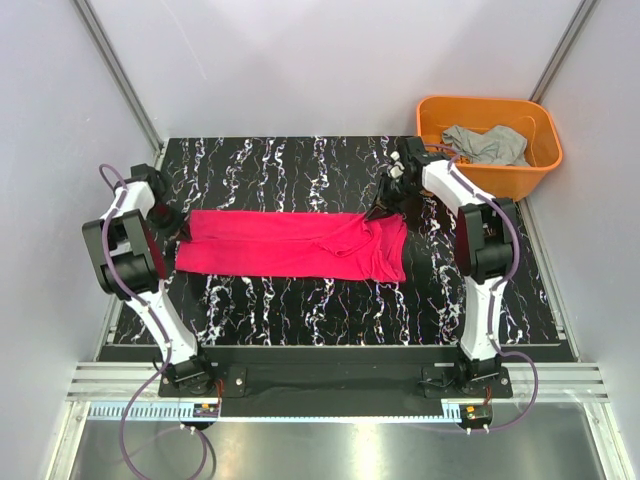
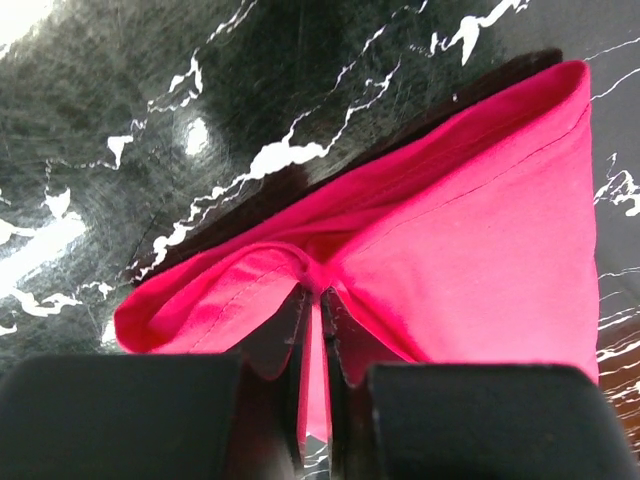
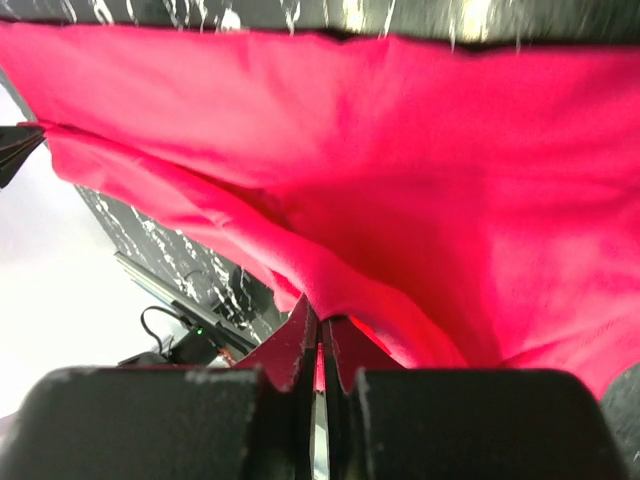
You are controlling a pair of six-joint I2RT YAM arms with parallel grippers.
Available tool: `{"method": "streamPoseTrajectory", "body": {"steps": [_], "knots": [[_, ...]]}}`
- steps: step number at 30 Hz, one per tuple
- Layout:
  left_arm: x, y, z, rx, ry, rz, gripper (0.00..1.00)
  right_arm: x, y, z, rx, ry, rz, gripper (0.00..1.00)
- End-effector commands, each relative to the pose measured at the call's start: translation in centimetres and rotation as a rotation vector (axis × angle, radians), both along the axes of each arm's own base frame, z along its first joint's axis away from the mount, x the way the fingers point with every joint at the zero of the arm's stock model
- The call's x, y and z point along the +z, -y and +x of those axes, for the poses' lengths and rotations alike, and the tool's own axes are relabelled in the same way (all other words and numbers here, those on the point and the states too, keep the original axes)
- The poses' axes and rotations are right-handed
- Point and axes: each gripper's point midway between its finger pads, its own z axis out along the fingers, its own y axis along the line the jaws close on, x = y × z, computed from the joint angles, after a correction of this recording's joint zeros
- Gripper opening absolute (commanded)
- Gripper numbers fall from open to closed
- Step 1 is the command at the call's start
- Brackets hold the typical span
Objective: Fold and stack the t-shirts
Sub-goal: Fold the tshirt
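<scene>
Gripping red shirt (image 1: 290,245) at opposite ends with left tool (image 2: 318,300) and right tool (image 3: 320,322), both closed on fabric. Stretched along worktop (image 1: 300,165). In basket (image 1: 520,181) beyond, grey shirt (image 1: 487,145).

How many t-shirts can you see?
2. The magenta t-shirt lies stretched in a long strip across the black marbled table. The grey t-shirt sits crumpled in the orange basket at the far right. More could be hidden underneath it.

Stretched long: magenta t-shirt (image 1: 290,245) — grey t-shirt (image 1: 487,143) crumpled in basket (image 1: 480,101).
</scene>
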Motion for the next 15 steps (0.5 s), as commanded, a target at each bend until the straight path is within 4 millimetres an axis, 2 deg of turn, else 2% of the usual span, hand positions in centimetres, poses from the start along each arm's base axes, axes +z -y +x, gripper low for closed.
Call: {"method": "streamPoseTrajectory", "body": {"steps": [1,4,5,7,10,11,12,14,15], "knots": [[1.0,-1.0,1.6,-0.029,0.05,0.046,0.12,0.2,-0.1,1.4,0.027,0.03,0.006,0.06],[1.2,-1.0,1.5,-0.04,0.053,0.053,0.22,-0.4,-0.1,2.1,0.028,0.026,0.001,0.07],[1.3,-1.1,1.5,-0.045,0.055,0.057,0.3,-0.6,0.0,2.3,0.03,0.028,-0.009,0.08],[2.4,-1.5,1.5,-0.06,0.076,0.089,0.37,-1.0,0.5,2.6,0.031,0.029,-0.031,0.1],[4.9,-2.2,1.2,-0.091,0.116,0.151,0.52,-1.3,1.4,3.0,0.039,0.044,-0.075,0.25],[5.6,-2.3,1.0,-0.099,0.127,0.172,0.57,-1.4,1.7,3.0,0.044,0.047,-0.096,0.39],[7.3,-2.3,0.8,-0.109,0.158,0.202,0.66,-0.9,2.1,3.2,0.051,0.055,-0.111,0.45],[8.5,-2.2,-0.1,-0.138,0.163,0.24,0.71,-0.6,3.7,3.4,0.069,0.084,-0.204,0.54],[9.9,-1.9,-0.6,-0.144,0.197,0.25,0.71,0.8,4.3,2.8,0.077,0.085,-0.234,0.63]]}}
